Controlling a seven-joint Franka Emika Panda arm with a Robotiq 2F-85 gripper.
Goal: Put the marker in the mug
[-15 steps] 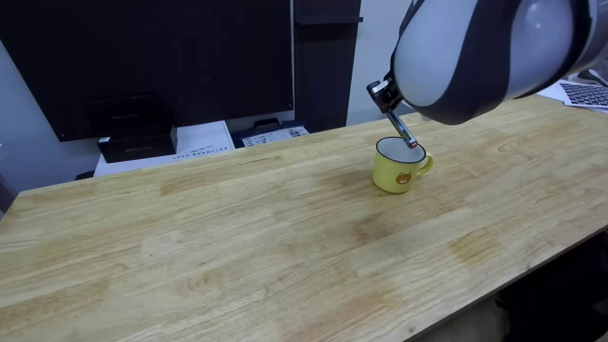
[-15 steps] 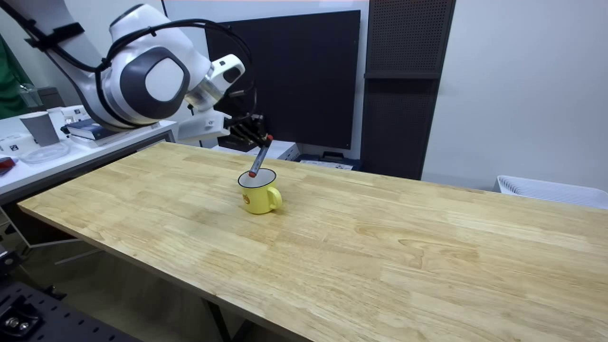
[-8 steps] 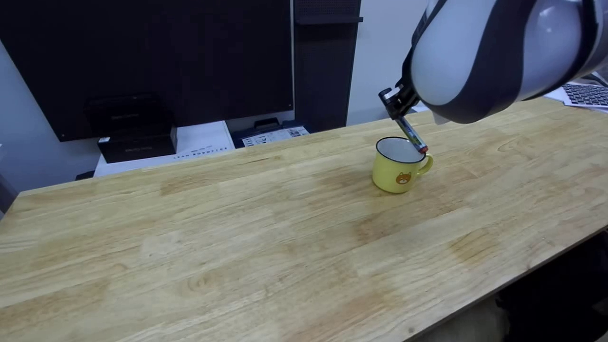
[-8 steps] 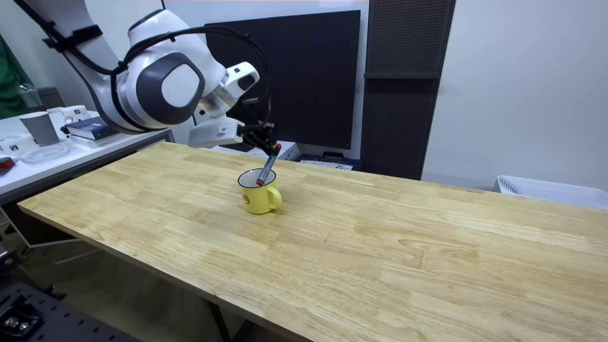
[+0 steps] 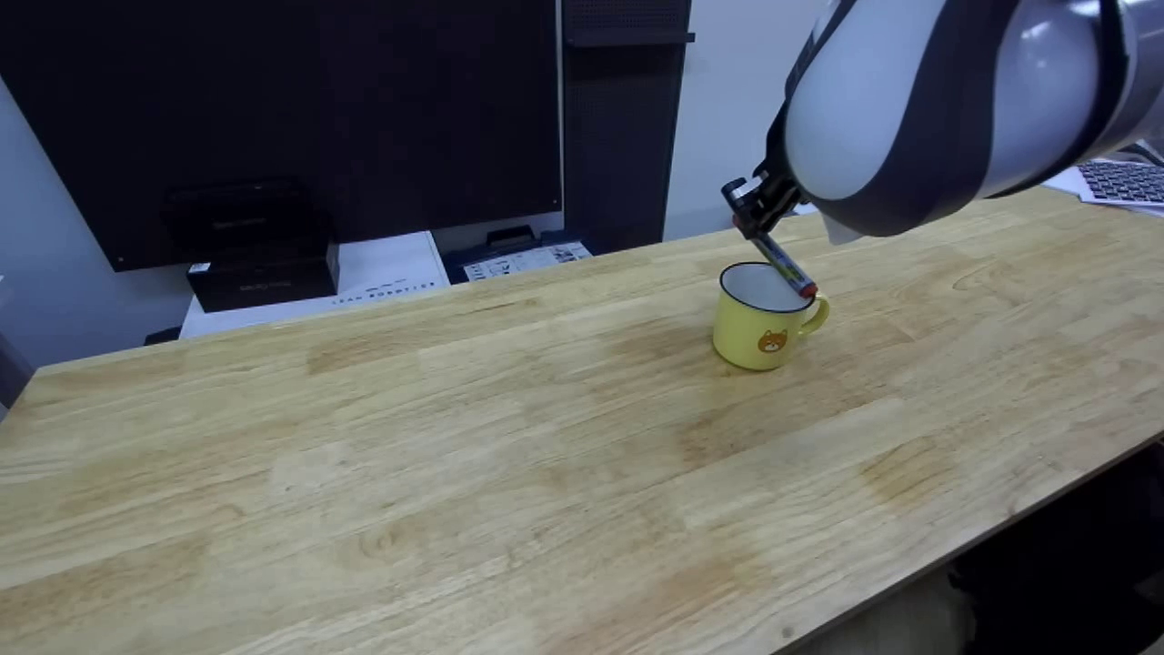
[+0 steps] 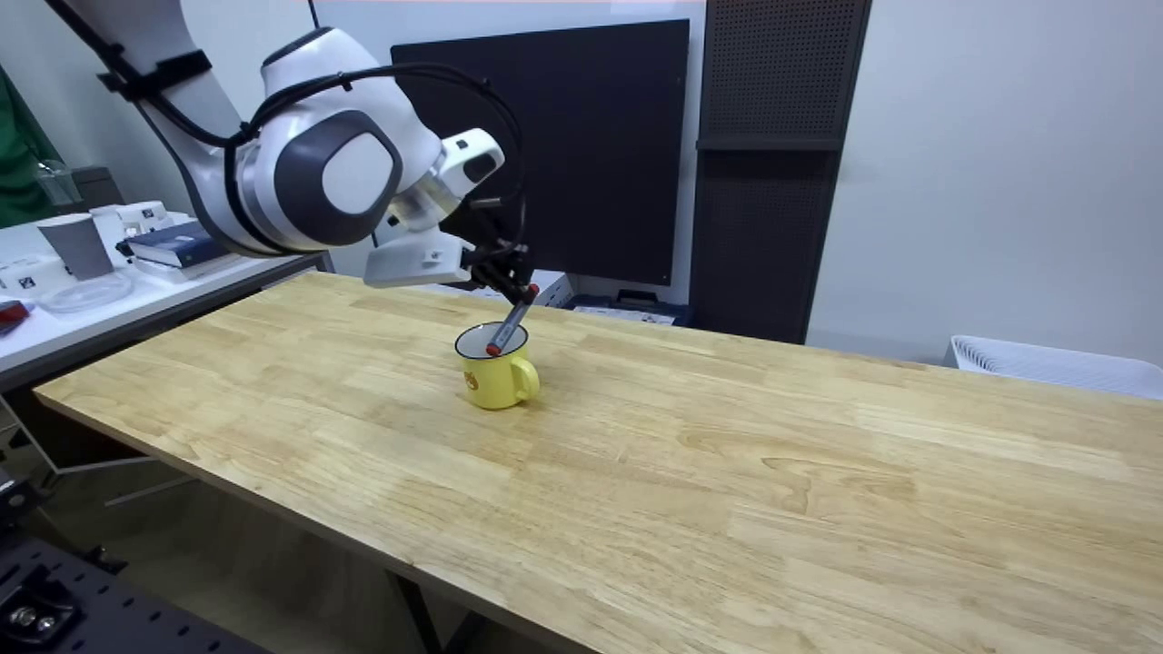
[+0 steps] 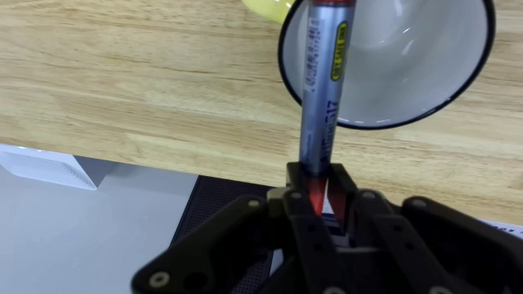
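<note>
Pale wooden planking makes up the long tabletop [image 5: 455,473], with a large black board [image 6: 600,154] and a dark perforated panel [image 6: 772,82] rising behind its far edge against a whitish wall [image 6: 981,182]. Beyond that edge sit a black box [image 5: 264,280] on a white carton [image 5: 391,264], a handled case [image 6: 636,304] and a white slatted basket [image 6: 1058,365]. A keyboard [image 5: 1128,180] shows at the margin of an exterior view; a white side table [image 6: 154,295] carries a grey cup [image 6: 80,247] and a blue book [image 6: 177,245]. The robot arm [image 6: 359,173] blocks part of the board. Its gripper [image 7: 316,173] is clamped around the silver-grey marker [image 7: 325,90] near one red end; the marker slants down, its other red end over the yellow mug [image 5: 750,337] on the handle [image 6: 531,380] side. Whether it touches the dark rim [image 7: 490,20], I cannot tell. The mug stands upright on the tabletop, an orange animal face [image 5: 773,341] on its side.
</note>
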